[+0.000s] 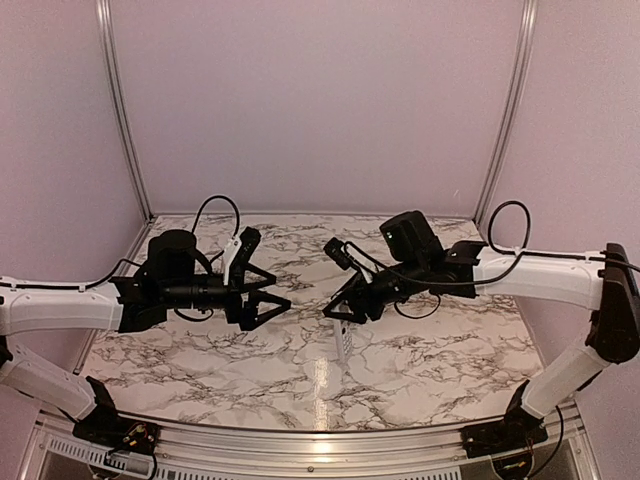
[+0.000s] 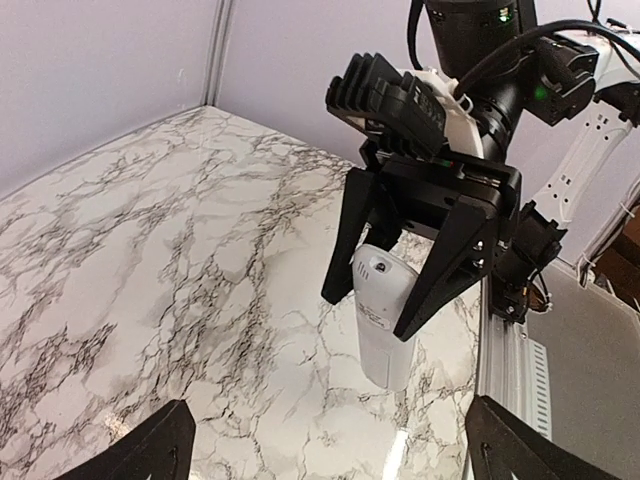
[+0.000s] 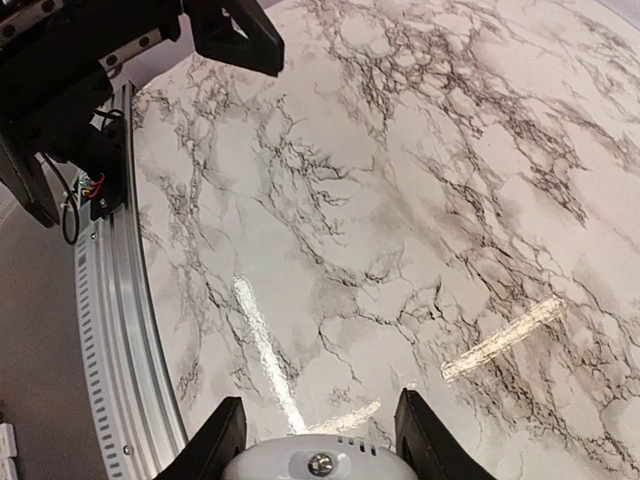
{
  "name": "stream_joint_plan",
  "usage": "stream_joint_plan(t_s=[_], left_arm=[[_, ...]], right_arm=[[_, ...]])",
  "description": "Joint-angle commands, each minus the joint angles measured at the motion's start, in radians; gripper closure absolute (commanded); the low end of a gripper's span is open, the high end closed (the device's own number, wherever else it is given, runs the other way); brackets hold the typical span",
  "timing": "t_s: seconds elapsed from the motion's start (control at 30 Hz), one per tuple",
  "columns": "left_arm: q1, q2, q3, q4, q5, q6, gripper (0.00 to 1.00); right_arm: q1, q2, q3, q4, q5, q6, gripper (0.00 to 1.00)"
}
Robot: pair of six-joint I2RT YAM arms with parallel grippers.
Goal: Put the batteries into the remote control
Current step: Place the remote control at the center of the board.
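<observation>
The remote control [image 2: 383,330] hangs from the right pincer [image 2: 372,312], clamped btwn both black fingers at its upper end, body tilted down twd the worktop [image 1: 420,370]. Can't tell if its low end touches the surface. It sits approx mid-worktop, a bit right of centre. In the right wrist view only its rounded white end [image 3: 320,462] shows, btwn the two fingers at the btm edge. The left pincer [image 1: 283,290] hovers just left of it, fingers spread wide w/ nothing btwn them, pointing at the right one; they are near each other but apart. Worktop is white marble-look w/ grey-black veins, glossy, w/ bright glare streaks [image 3: 500,340] on it. A ribbed metal rail [image 3: 110,330] runs along its near edge. Room: plain pale lilac walls [image 1: 320,100] on three sides, w/ slim aluminium posts [image 1: 120,110] standing at the back corners. Black cables [image 1: 215,205] loop over both wrists.
</observation>
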Motion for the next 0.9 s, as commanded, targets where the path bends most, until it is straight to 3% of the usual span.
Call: stream_joint_plan(t_s=[0.0,0.43,0.87], left_arm=[[0.063,-0.031,-0.07,0.034,-0.075,-0.101,0.01],[0.104,0.005,-0.207,0.224,-0.113,-0.221,0.01],[0.112,-0.004,-0.281,0.293,-0.141,-0.209,0.01]], right_arm=[[0.033,0.116,0.116,-0.244,0.132,-0.032,0.87],[0.112,0.479,0.429,-0.57,0.301,-0.081,0.83],[0.121,0.707,0.609,-0.643,0.294,-0.053,0.74]])
